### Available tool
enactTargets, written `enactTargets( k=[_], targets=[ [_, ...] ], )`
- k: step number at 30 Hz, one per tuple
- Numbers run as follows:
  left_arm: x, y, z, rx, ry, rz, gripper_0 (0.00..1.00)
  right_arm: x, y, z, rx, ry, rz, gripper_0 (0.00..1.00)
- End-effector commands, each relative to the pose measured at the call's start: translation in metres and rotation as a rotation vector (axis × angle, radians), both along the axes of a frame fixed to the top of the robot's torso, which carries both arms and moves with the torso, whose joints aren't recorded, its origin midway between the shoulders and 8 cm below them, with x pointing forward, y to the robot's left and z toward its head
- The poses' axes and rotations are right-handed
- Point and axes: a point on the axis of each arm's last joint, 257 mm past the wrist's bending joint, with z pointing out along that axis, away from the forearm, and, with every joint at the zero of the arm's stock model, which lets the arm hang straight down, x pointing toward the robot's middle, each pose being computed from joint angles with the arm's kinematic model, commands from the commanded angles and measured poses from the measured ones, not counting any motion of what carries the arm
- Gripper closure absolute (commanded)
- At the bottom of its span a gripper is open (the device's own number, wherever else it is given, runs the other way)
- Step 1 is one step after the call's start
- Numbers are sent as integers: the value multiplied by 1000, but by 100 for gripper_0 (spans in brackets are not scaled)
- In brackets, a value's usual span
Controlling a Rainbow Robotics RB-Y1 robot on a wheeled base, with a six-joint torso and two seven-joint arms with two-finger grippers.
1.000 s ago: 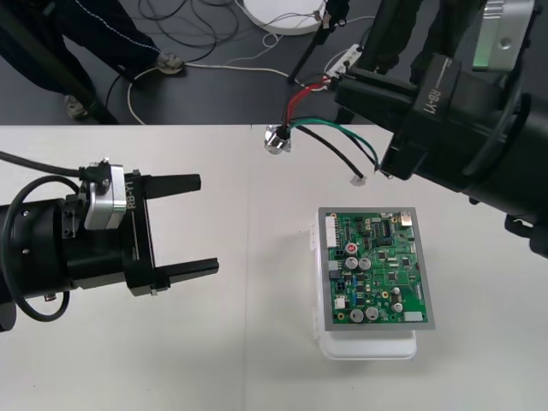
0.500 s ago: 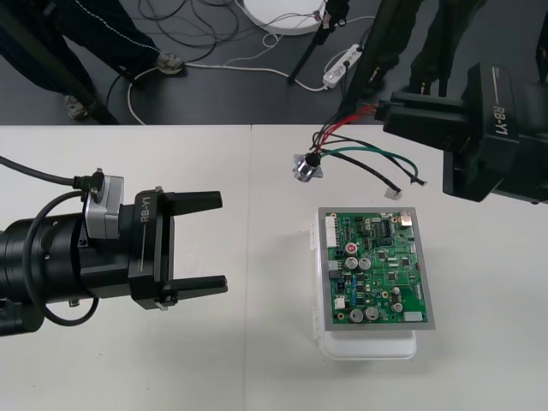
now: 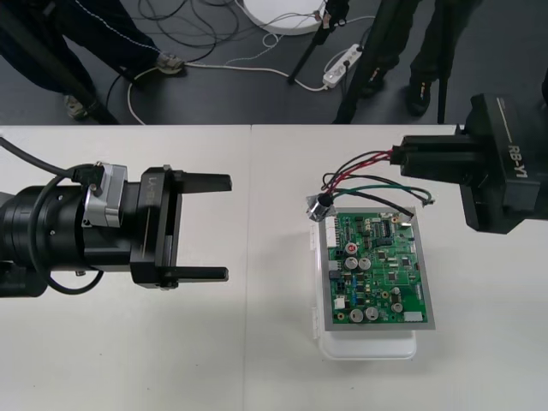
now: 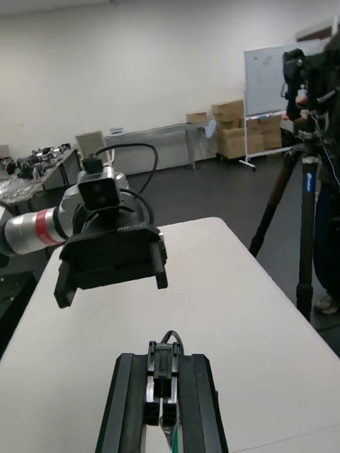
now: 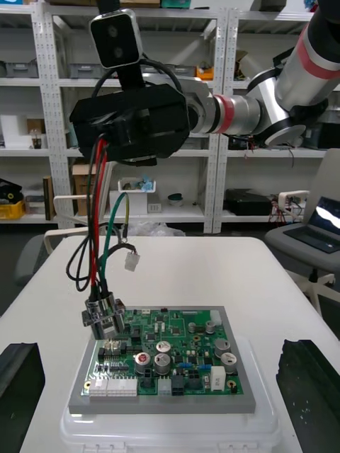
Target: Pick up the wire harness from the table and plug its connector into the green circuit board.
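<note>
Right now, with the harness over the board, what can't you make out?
The socket: front and left wrist views overlap it with the circuit board's corner, so touching or hovering is unclear.
The plug: too small, even in the left wrist view, to read its orientation.
The wires: the right gripper's fingers cover where they are pinched, in the front and right wrist views.

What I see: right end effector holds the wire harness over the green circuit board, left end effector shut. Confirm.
Wrong: the front view shows the left end effector open, fingers far apart. The right end effector does hold the red-black-green wire harness over the green circuit board.
</note>
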Motion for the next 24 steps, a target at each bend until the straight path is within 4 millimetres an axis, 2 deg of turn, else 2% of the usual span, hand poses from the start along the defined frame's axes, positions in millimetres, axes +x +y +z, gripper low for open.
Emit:
enactTargets(
  k=[1,6,10,24],
  targets=[
    [-4,-4,-4,59,27,-83,4,-10,1,5,19,-56,41,100],
    [4,-9,-5,67,39,-84,4,-17,9,3,21,-87,77,100],
    [13,-17,-3,69,50,-61,6,-26,23,3,38,-127,100,100],
    [27,-34,9,33,77,-20,8,-22,50,0,99,-133,90,100]
  ],
)
